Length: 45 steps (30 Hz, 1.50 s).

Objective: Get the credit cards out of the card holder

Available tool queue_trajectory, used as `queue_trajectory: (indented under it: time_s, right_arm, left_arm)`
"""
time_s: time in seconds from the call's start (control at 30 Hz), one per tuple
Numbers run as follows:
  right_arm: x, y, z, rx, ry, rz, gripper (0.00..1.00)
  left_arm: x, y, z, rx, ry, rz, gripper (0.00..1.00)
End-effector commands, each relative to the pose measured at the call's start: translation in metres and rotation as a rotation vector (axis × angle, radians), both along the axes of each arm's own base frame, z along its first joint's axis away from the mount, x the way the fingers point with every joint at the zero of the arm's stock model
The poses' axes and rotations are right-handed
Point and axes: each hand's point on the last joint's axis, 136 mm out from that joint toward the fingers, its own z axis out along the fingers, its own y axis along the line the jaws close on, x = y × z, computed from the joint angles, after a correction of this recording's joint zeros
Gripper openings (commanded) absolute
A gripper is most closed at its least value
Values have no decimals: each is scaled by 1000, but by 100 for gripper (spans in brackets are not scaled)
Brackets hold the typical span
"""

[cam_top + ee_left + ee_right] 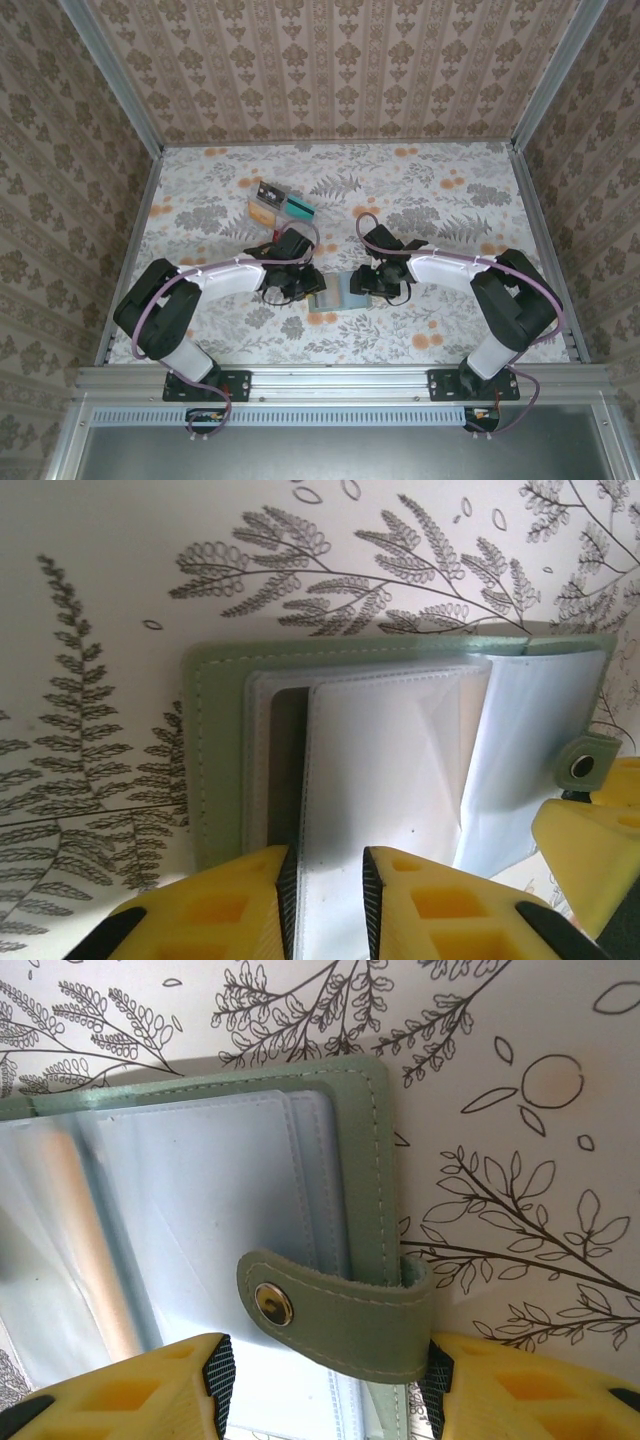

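Holder (335, 292) looked light, floppy; sleeve (380, 760) slick, best pinched at edge. Left pincer (328, 865) narrowly spread astride it; right pincer (322, 1355) spread over strap (340, 1310).

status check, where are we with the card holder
Left gripper open astride a clear sleeve; right gripper open astride the snap strap. Card holder lying open on the table between them. Nothing blocking the holder.
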Motion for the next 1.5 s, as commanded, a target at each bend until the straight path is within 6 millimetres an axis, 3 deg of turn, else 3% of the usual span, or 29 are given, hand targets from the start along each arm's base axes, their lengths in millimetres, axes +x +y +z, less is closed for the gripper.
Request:
queue_trajectory:
  time_s: [0.0,0.13,0.43,0.63,0.9,1.1,1.3,1.47]
  right_arm:
    - [-6,1,-15,-7,50,10,56]
    - [-5,2,-15,-7,47,12,56]
    - [-1,2,-8,9,20,3,55]
    - [1,-3,-3,14,0,-22,55]
    - [9,-27,22,8,-130,-99,60]
    - [14,-56,43,-49,-237,-162,61]
    - [19,-20,59,51,-247,-4,50]
    - [18,9,46,104,-184,57,36]
  left_arm:
    - [2,-12,4,-20,-9,-49,26]
    - [3,-13,5,-24,-10,-60,28]
    - [2,-44,30,-197,-39,-159,41]
    - [4,-62,46,-320,-63,-175,42]
    - [2,-86,50,-364,-64,-215,45]
    - [10,-72,44,-304,-83,-182,45]
    - [15,-45,34,-189,-91,-108,37]
    - [14,-40,20,-156,-51,-76,31]
